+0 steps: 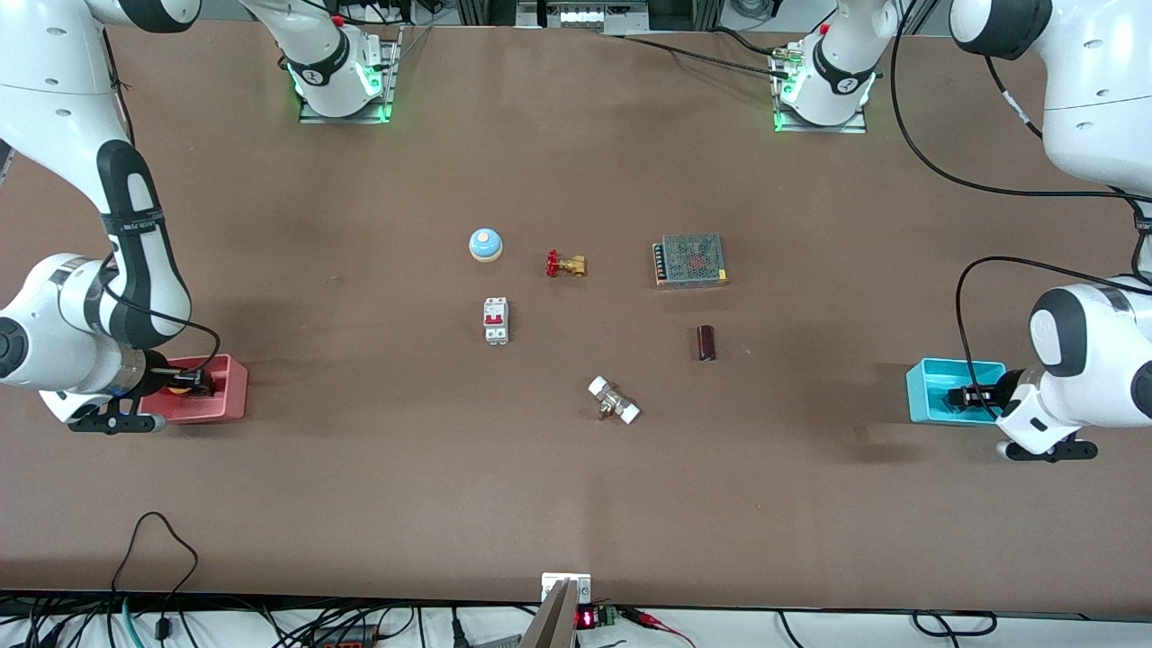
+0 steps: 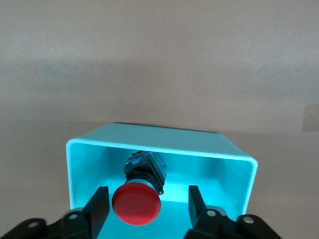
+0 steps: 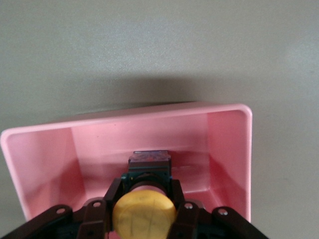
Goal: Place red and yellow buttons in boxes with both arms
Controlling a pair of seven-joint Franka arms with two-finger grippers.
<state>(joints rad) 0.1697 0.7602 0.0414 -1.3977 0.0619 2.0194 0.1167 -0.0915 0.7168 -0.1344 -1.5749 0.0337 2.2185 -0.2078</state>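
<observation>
Left gripper (image 2: pixel 144 206) hangs spread wide over the cyan box (image 2: pixel 229 149), red button (image 2: pixel 136 203) lying inside. Right gripper (image 3: pixel 143 209) clamps the yellow button (image 3: pixel 143 216) in the pink box (image 3: pixel 124 117).

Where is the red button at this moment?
The red button lies inside the cyan box at the left arm's end of the table, between the open fingers of the left gripper.

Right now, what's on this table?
pink-red bin: one, right arm's end
cyan bin: one, left arm's end
yellow-capped button: one, in pink-red bin
red-capped button: one, in cyan bin
blue dome bell: one, mid-table
red-handled brass valve: one, beside bell
white circuit breaker: one, nearer than bell
grey mesh-topped box: one, beside valve
maroon cylinder: one, nearer than box
white-ended metal fitting: one, nearest camera
right arm: white, jaws gripping yellow button
left arm: white, jaws open around red button
</observation>
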